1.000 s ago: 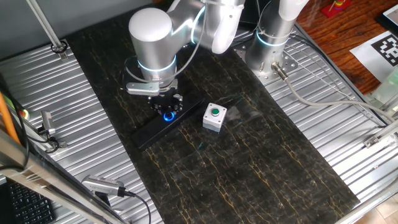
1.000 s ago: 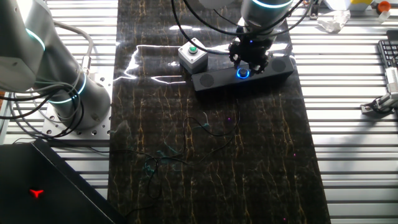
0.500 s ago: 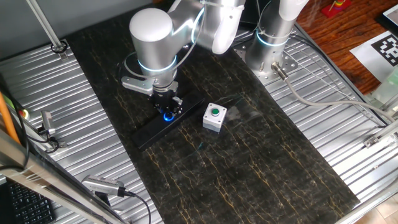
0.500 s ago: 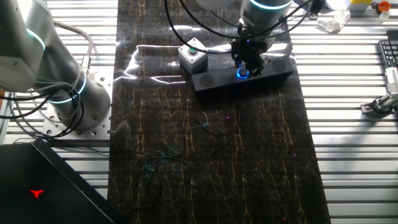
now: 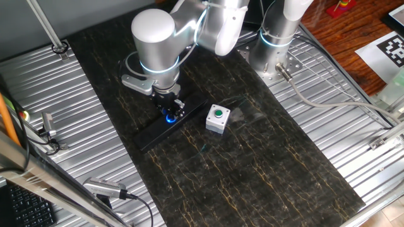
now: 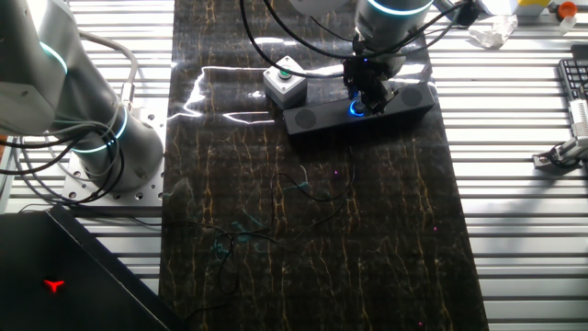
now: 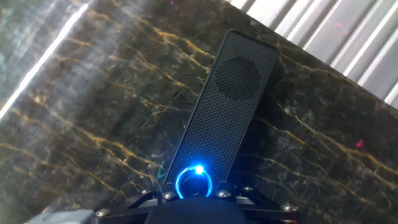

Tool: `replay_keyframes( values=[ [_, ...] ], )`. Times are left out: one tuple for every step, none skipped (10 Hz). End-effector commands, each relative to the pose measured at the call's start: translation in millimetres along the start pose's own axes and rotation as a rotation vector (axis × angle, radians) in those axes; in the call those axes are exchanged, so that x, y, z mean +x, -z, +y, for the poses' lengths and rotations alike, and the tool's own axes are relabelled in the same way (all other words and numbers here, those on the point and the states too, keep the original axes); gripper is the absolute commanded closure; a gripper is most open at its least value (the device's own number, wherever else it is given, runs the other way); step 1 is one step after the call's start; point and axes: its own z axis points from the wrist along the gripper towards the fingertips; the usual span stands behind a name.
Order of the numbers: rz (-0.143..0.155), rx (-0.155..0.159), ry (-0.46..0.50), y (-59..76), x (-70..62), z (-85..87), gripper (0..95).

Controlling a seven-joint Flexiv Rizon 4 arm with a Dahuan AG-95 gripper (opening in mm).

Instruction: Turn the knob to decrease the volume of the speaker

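**Entry: fingers on speaker dial**

My black two-pronged fingers (image 5: 172, 108) (image 6: 366, 95): lowered over the small round black knob ringed in blue light (image 5: 171, 117) (image 6: 356, 108) (image 7: 194, 185); whether clamped, I cannot tell. Long slim black bar speaker (image 5: 154, 131) (image 6: 317, 119) (image 7: 229, 99): flat on dark gold-veined marble tabletop (image 5: 252, 170). White box with green button (image 5: 218, 118) (image 6: 283, 83): just beside the speaker.

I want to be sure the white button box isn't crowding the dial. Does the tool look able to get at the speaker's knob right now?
Probably yes: the tool sits right over the knob on the speaker, and the white button box stands apart to the side.
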Motion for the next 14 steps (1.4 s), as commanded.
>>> replay_keyframes(
  values=[
    [-0.004,-0.004,-0.057,-1.8,0.1,-0.2,57.0],
    [-0.005,-0.005,-0.080,-3.2,0.1,0.0,57.0],
    [-0.006,-0.006,-0.097,-3.7,0.1,0.0,57.0],
    [-0.006,-0.007,-0.109,-3.7,0.1,0.0,57.0],
    [-0.006,-0.006,-0.114,-3.8,0.1,0.0,76.0],
    [-0.005,-0.006,-0.115,-3.8,0.1,0.0,76.0],
    [-0.005,-0.005,-0.116,-4.3,0.2,0.1,76.0],
    [-0.005,-0.005,-0.115,-4.9,0.2,0.2,76.0],
    [-0.006,-0.007,-0.110,-5.1,0.2,0.2,76.0],
    [-0.014,-0.015,-0.092,-4.9,0.2,0.2,57.0],
    [-0.020,-0.023,-0.088,-4.5,0.2,0.1,57.0],
    [-0.021,-0.022,-0.063,-3.7,0.1,0.1,57.0],
    [-0.027,-0.024,0.003,-3.5,0.0,0.1,57.0],
    [-0.029,-0.026,0.059,-3.5,0.0,0.1,57.0]
  ],
)
